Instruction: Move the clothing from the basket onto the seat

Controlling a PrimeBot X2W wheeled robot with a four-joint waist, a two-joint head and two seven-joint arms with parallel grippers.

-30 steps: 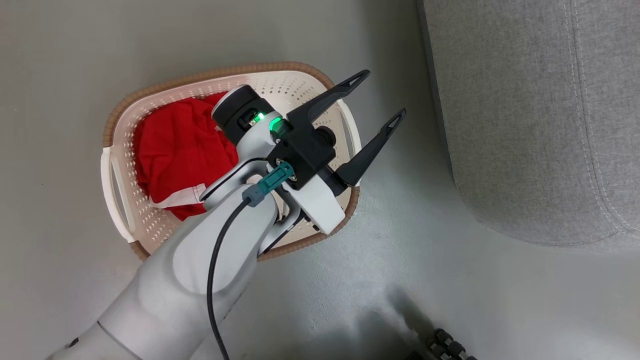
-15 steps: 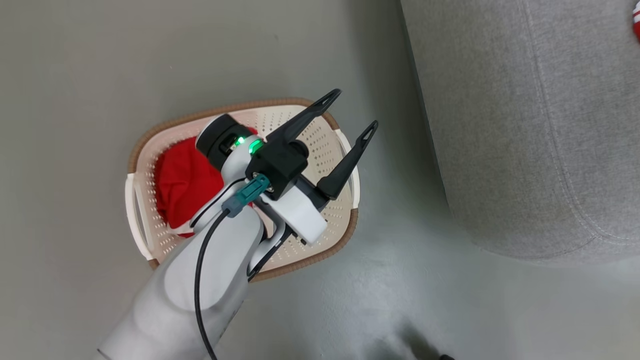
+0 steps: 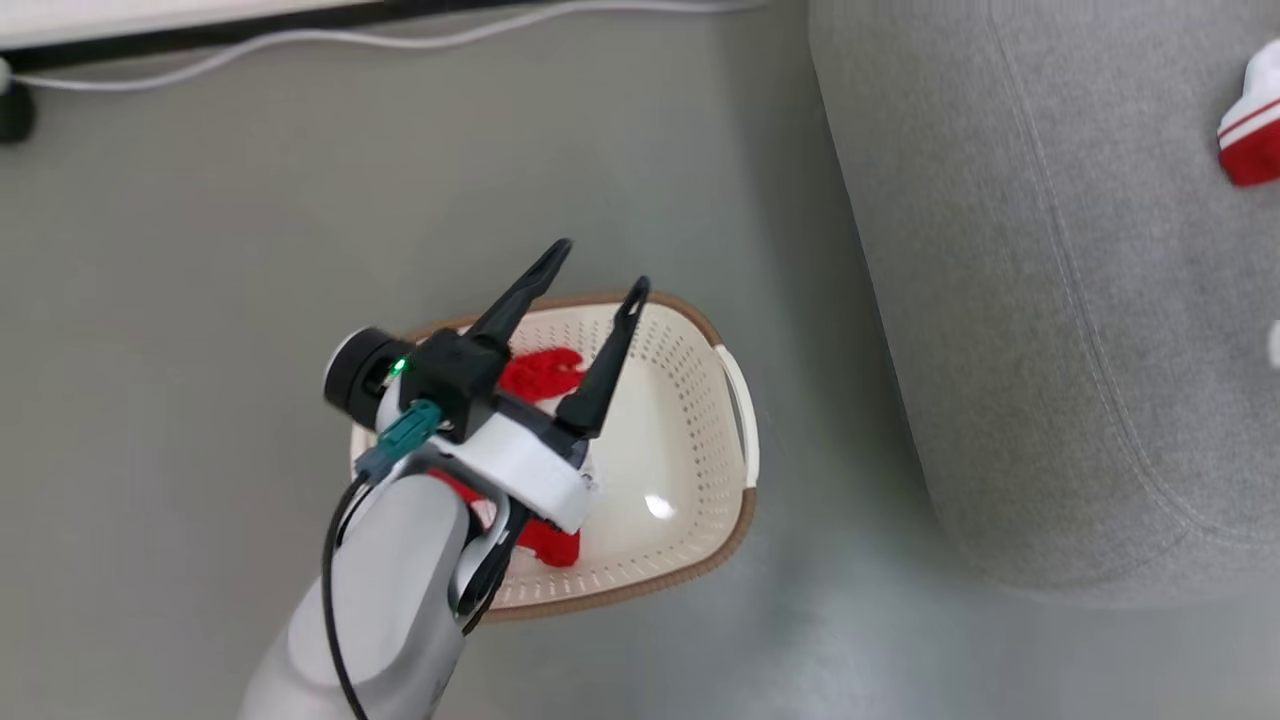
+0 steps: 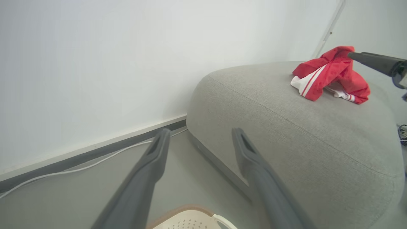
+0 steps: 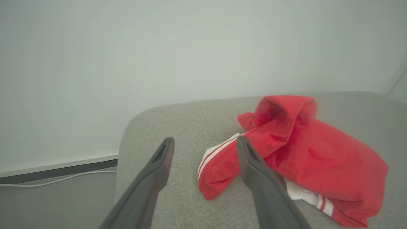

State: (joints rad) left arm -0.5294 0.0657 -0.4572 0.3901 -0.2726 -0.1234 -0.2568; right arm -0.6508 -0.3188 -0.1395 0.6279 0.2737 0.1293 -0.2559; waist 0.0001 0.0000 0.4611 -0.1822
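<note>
Clothing (image 5: 295,152) is split between two places, so the task looks about half done. One red-and-white garment (image 4: 330,71) lies crumpled on top of the grey sofa (image 3: 1000,300). A second red garment (image 3: 540,372) sits in the cream laundry basket (image 3: 735,520) on the floor (image 3: 200,250) just beside the sofa, and the left forearm hides much of it. How many pieces remain there I cannot tell. The left gripper (image 3: 600,267) hangs above the basket with its jaws spread wide and nothing between them. The right gripper (image 5: 205,140) is over the sofa, jaws likewise wide apart and holding nothing, with the delivered garment just beyond one finger. Lifting the basket's garment across is what remains. Against a second ago, the head camera has swung: the basket sits lower in its view, a white cable (image 3: 400,38) along the wall now shows, and the sofa's garment has entered at the right edge. The left gripper then pointed across the basket's sofa-side handle; now it points over the far rim.
</note>
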